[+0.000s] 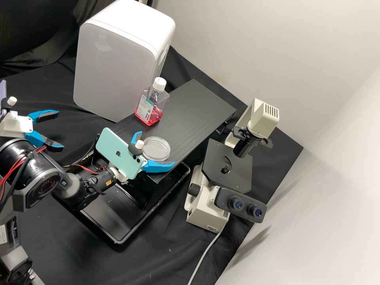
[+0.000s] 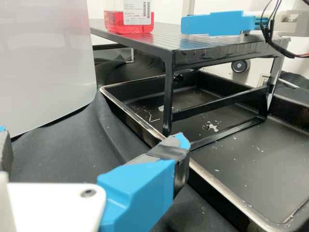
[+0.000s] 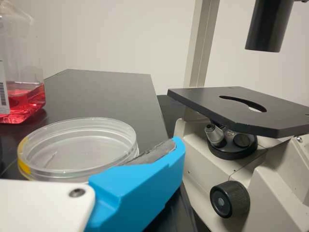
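Observation:
A clear petri dish (image 1: 156, 148) with a lid lies on the near end of a raised black shelf (image 1: 198, 107). My right gripper (image 1: 155, 149) is open, one blue finger on each side of the dish. In the right wrist view the dish (image 3: 77, 145) sits just beside one finger (image 3: 140, 179); whether they touch I cannot tell. My left gripper (image 1: 59, 129) is open and holds nothing. It hangs over the black cloth at the far left, near the white box (image 1: 118, 55). One of its fingers (image 2: 145, 183) points at the black tray (image 2: 241, 159) under the shelf.
A flask of red liquid (image 1: 151, 103) stands farther back on the shelf. To the right stands a white microscope (image 1: 233, 170) with a black stage (image 3: 241, 108); its cable trails to the bench's front edge. The tray (image 1: 118, 221) holds small scraps.

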Action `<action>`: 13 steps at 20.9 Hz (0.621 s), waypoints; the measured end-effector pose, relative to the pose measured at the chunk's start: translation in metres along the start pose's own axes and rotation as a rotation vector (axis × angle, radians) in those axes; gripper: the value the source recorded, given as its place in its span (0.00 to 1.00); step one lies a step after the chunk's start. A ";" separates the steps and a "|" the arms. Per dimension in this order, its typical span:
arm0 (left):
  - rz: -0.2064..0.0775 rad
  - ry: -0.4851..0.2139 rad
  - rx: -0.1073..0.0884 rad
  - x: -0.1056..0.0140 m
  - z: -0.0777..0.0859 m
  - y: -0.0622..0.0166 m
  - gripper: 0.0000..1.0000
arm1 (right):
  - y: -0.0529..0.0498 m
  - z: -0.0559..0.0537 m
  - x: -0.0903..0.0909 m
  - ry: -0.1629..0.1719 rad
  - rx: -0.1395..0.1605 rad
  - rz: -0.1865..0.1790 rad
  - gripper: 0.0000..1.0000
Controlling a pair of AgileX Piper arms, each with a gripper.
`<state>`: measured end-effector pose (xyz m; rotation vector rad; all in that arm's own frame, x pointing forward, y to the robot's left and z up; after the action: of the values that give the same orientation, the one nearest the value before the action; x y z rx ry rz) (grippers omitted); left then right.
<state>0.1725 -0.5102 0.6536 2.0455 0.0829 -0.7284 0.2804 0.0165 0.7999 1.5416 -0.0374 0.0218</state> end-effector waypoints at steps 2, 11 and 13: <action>-0.004 0.002 0.001 0.000 0.000 -0.0009 1.00 | 0.000 0.000 0.000 0.000 -0.002 0.000 0.00; -0.008 -0.006 0.003 0.000 0.002 -0.0021 1.00 | -0.003 -0.001 0.000 0.006 -0.009 -0.005 0.00; -0.008 -0.006 0.003 0.000 0.002 -0.0021 1.00 | -0.003 -0.001 0.000 0.006 -0.009 -0.005 0.00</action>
<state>0.1710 -0.5104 0.6514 2.0473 0.0869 -0.7397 0.2808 0.0172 0.7972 1.5323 -0.0283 0.0224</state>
